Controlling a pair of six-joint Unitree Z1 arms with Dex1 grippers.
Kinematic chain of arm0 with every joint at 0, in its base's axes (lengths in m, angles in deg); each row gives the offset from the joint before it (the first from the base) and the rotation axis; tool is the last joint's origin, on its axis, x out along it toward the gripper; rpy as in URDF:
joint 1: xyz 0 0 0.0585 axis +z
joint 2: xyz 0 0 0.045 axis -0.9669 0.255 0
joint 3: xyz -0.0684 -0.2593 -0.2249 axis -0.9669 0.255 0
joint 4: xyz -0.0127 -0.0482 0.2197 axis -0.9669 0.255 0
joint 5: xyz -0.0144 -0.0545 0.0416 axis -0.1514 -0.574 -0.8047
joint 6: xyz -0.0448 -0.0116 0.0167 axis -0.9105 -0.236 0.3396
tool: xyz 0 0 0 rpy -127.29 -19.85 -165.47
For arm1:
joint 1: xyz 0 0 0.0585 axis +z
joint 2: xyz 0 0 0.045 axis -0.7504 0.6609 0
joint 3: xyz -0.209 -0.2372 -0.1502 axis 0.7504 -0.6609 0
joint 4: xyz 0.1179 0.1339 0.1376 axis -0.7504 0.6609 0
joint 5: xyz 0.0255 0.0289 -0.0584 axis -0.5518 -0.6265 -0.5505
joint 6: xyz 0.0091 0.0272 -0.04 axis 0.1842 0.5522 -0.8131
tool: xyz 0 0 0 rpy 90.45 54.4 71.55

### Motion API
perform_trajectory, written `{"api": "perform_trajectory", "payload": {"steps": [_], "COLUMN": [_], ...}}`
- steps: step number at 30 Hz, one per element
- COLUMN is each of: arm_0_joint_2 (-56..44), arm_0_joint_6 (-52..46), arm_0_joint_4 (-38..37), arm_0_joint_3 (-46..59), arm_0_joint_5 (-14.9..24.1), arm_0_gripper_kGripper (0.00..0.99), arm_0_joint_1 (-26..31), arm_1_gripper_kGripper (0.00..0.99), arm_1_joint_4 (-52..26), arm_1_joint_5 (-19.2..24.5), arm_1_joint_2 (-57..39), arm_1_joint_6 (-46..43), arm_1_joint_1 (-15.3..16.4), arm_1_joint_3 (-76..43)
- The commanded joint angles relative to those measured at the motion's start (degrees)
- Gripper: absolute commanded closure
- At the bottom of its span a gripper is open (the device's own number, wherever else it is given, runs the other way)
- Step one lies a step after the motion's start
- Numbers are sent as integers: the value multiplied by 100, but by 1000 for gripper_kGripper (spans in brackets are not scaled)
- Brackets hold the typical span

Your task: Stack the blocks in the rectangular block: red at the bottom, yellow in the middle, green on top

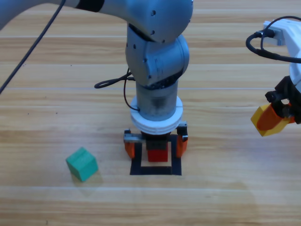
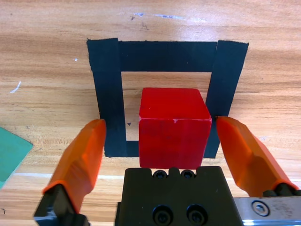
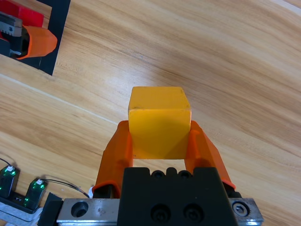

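Left gripper (image 2: 160, 141) sitting open astride small matte red cube (image 2: 174, 127) inside black tape frame (image 2: 108, 84), frame centre; right gripper (image 3: 160, 141) at right edge clamping yellow cube (image 3: 160, 122).

left hand (image 1: 155, 145): centre, lowered, jaws apart | right hand (image 1: 270, 120): right edge, clamped

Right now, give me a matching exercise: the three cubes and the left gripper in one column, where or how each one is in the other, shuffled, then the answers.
Column one:
1. red cube
2. yellow cube
3. green cube
4. left gripper

Column two:
A. lying alone on the wood, left of the tape frame
B. open, jaws either side of a cube
C. clamped in the right gripper, off to the right
D. sitting inside the tape frame

Pairs: 1-D, 2-C, 3-A, 4-B
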Motion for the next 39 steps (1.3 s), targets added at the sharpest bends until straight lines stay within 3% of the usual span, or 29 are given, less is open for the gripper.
{"api": "perform_trajectory", "payload": {"steps": [1, 6, 12, 16, 19, 22, 32, 37, 39], "arm_0_joint_2": [-167, -949, -2646, -4114, -5731, -6777, -7040, -6662, -6539], "arm_0_joint_6": [-46, -37, 15, 499, 938, 1404, 2415, 2652, 2432], "arm_0_joint_4": [-33, -6, -68, -1017, -2247, -2370, -2142, -2124, -2159], "arm_0_joint_3": [132, -228, 88, 1758, 3595, 4280, 4377, 4447, 4614], "arm_0_joint_5": [17, 325, 1195, 1555, 1555, 1283, 421, 492, 949], "arm_0_gripper_kGripper": [0, 0, 11, 11, 19, 19, 21, 30, 27], "arm_0_joint_1": [57, 66, 66, 22, 22, 30, 30, 30, 30], "arm_1_gripper_kGripper": [841, 841, 841, 841, 841, 841, 841, 841, 841], "arm_1_joint_4": [47, 126, 548, 1023, 1242, 1409, 2438, 2824, 2833], "arm_1_joint_5": [160, 222, 345, 371, 389, 327, 134, 125, 125], "arm_1_joint_2": [185, 123, 404, 932, 1310, 1688, 3182, 3815, 3946], "arm_1_joint_6": [-42, 160, 529, 960, 1400, 1848, 2990, 3386, 3500], "arm_1_joint_1": [141, 141, 264, 528, 809, 1108, 1530, 1583, 1627], "arm_1_joint_3": [-158, -97, 361, 1028, 1512, 2030, 4360, 5247, 5441]}}
